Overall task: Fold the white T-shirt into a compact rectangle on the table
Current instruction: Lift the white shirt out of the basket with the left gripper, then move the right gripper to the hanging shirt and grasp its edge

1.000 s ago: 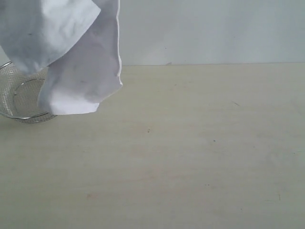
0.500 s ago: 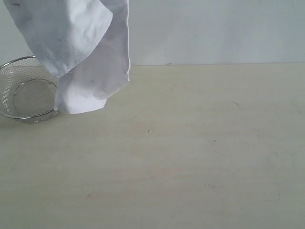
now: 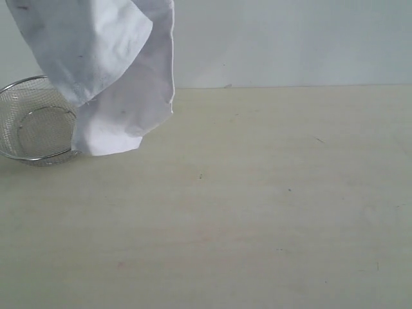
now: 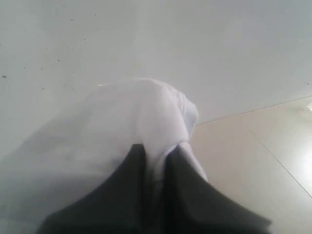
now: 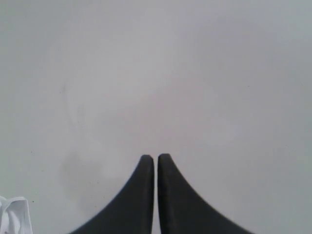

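Observation:
The white T-shirt [image 3: 116,71] hangs bunched in the air at the upper left of the exterior view, its lowest corner just above the table [image 3: 257,212]. No lettering shows on it. In the left wrist view my left gripper [image 4: 157,148] is shut on a fold of the white T-shirt [image 4: 136,117], with cloth pinched between its dark fingers [image 4: 131,185]. My right gripper [image 5: 156,158] is shut with nothing between its fingers and faces a plain grey wall. A scrap of the white T-shirt [image 5: 13,214] shows at the edge of the right wrist view. Neither gripper appears in the exterior view.
A round wire-mesh basket [image 3: 29,129] sits on the table at the far left, partly behind the hanging cloth. A grey wall [image 3: 290,38] rises behind the table's back edge. Small dark specks dot the tabletop.
The hanging shirt has swung to the right, uncovering more of the wire basket, and has hardly moved in the last half second. Both grippers stay shut.

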Motion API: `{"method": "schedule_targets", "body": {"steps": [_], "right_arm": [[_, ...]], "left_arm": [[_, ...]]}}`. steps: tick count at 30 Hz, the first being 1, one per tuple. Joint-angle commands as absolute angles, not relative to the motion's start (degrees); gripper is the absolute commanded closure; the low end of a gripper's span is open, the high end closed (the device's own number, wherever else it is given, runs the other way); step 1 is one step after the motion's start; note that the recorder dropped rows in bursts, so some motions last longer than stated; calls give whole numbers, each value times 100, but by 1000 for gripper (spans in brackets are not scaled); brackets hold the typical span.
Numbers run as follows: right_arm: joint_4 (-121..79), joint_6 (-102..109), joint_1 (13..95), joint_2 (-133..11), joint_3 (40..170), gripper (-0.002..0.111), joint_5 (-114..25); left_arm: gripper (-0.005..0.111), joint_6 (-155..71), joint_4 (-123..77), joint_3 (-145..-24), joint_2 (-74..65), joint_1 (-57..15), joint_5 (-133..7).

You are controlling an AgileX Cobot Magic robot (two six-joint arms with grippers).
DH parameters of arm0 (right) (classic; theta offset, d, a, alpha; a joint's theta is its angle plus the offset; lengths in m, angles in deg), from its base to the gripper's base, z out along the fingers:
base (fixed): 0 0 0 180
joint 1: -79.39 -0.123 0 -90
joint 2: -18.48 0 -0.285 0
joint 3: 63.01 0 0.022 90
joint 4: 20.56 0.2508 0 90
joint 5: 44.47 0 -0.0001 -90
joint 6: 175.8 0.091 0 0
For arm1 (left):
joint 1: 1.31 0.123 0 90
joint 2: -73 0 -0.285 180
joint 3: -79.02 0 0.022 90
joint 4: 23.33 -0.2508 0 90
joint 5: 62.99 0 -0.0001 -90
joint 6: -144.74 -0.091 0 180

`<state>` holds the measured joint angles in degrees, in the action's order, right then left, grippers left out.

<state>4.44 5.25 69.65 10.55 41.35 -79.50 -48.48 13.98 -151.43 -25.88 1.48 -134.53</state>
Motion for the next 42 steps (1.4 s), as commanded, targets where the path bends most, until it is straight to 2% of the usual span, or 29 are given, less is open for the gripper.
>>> {"method": "schedule_targets", "body": {"steps": [1,12,14,16,18,20,22,26,30,34,40,42], "right_arm": [[451,476,6956,1069,4182,108,-7993],[451,506,6956,1069,4182,108,-8029],[491,858,6956,1069,4207,108,-8641],[149,973,6956,1069,4502,108,-8040],[-678,847,6956,897,5091,108,-6772],[-1164,868,6956,144,5926,108,-5884],[-1198,857,6956,-544,6475,108,-5561],[-1213,963,6956,-2782,7944,108,-4220],[-1213,877,6895,-4271,8766,108,-4149],[-1213,253,6212,-5525,9380,108,-3752],[-1213,213,5638,-6415,9591,108,-4264],[-1206,223,5580,-6620,9591,102,-4359]], "left_arm": [[102,-4873,1917,-15138,-2662,128,-13295],[102,-4994,2363,-15138,-2676,128,-13295],[102,-5032,2352,-15138,-2685,128,-13295],[102,-5026,2363,-15138,-2716,128,-13295],[102,-5082,2363,-15138,-2726,128,-13295],[102,-5209,2353,-15138,-2726,128,-13295],[102,-5348,2353,-15138,-2726,128,-13295],[102,-6083,2353,-15061,-2726,128,-13295],[102,-6472,2142,-14666,-2740,128,-13295],[102,-6662,2299,-14269,-2895,128,-13295],[102,-6680,2557,-14196,-3079,128,-13295],[102,-6706,2768,-14220,-3079,139,-13295]]}}
